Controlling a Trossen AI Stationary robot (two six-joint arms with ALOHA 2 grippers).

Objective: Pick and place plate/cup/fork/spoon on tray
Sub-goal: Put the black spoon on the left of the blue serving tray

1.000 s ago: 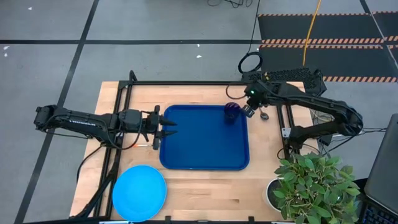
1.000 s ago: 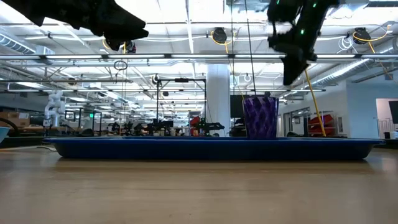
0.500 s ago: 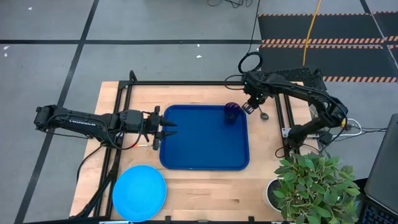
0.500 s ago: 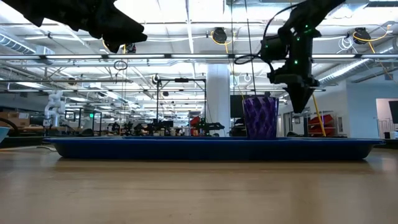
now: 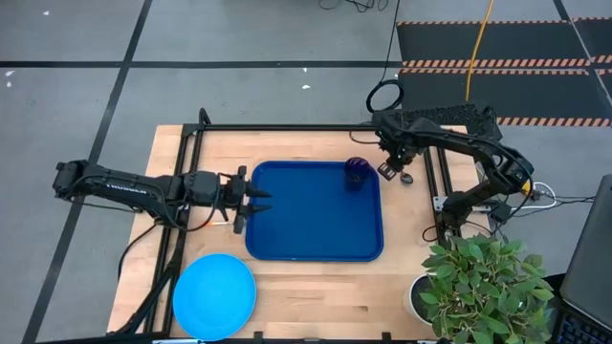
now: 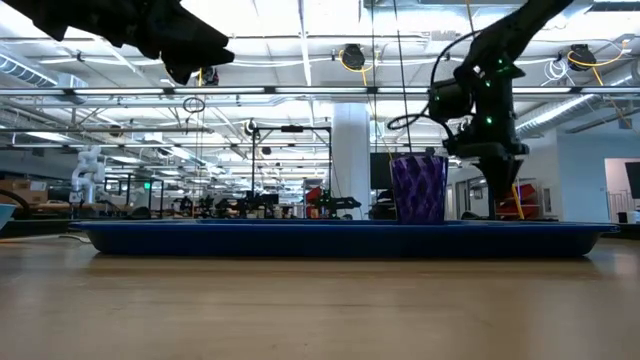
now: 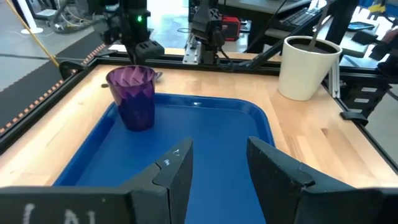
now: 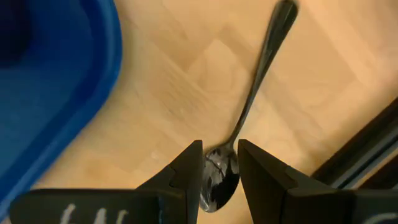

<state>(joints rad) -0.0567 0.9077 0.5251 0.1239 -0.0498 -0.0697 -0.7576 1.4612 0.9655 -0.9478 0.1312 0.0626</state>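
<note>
The dark-blue tray (image 5: 316, 225) lies mid-table, and the purple cup (image 5: 357, 172) stands upright in its far right corner. The sky-blue plate (image 5: 214, 296) lies flat at the near left. The dark spoon (image 8: 249, 106) lies on the wood just right of the tray. My right gripper (image 8: 219, 163) points down over it, open, one finger on each side of the spoon's bowl (image 8: 217, 180). My left gripper (image 7: 214, 158) hangs open over the tray's left rim. A pale sliver under my left arm (image 5: 221, 222) may be the fork.
A white pot (image 7: 305, 65) with a green plant (image 5: 478, 282) stands at the near right corner. A black frame rail (image 5: 430, 182) runs just right of the spoon. Bare wood lies between the tray and the table's near edge.
My right gripper has come down beside the cup, tipped until it points straight down, and shifted a little toward the table's right edge, to a place over the spoon. Its finger gap looks the same.
</note>
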